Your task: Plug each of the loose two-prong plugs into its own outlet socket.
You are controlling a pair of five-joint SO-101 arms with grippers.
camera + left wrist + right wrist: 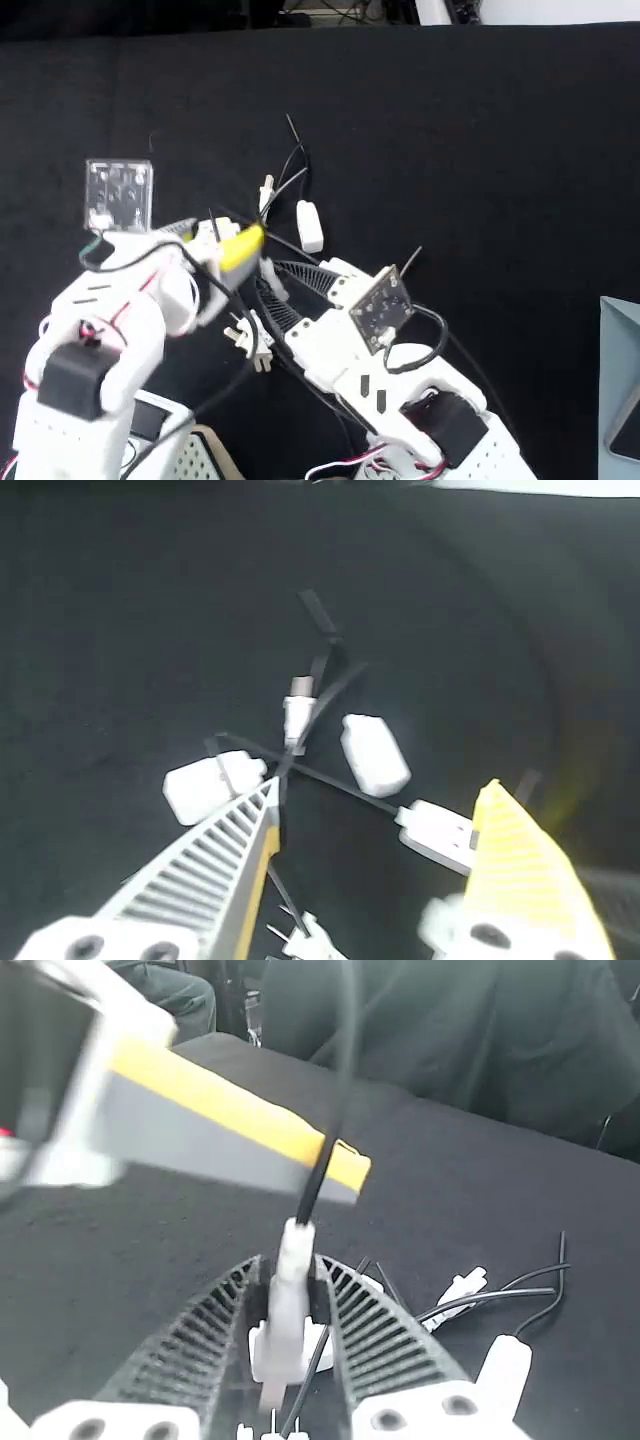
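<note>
The clear square board at the far left is the wrist camera's mount on my left arm. My right gripper [290, 1262] is closed on a white plug [283, 1305], pinched between its two ribbed fingers, in the tangle at the middle of the tabletop. That plug's long axis runs along the fingers. Its black cable [330, 1110] leaves the end away from the wrist, and its prong end is turned back toward the wrist camera, where the prongs are hard to make out. My left gripper [380, 788] hangs wide open with nothing in it, above the loose plugs. A rounded oblong outlet socket lies on the tabletop under the gap, a blocky outlet socket at the tip of the white finger, and a slim plug [298, 715] farther out. Its yellow finger [230, 1125] crosses above the white plug and hides the tabletop behind it. A pale grey-blue thing [620, 375] is cut off at the right edge, and I cannot tell what it is.
</note>
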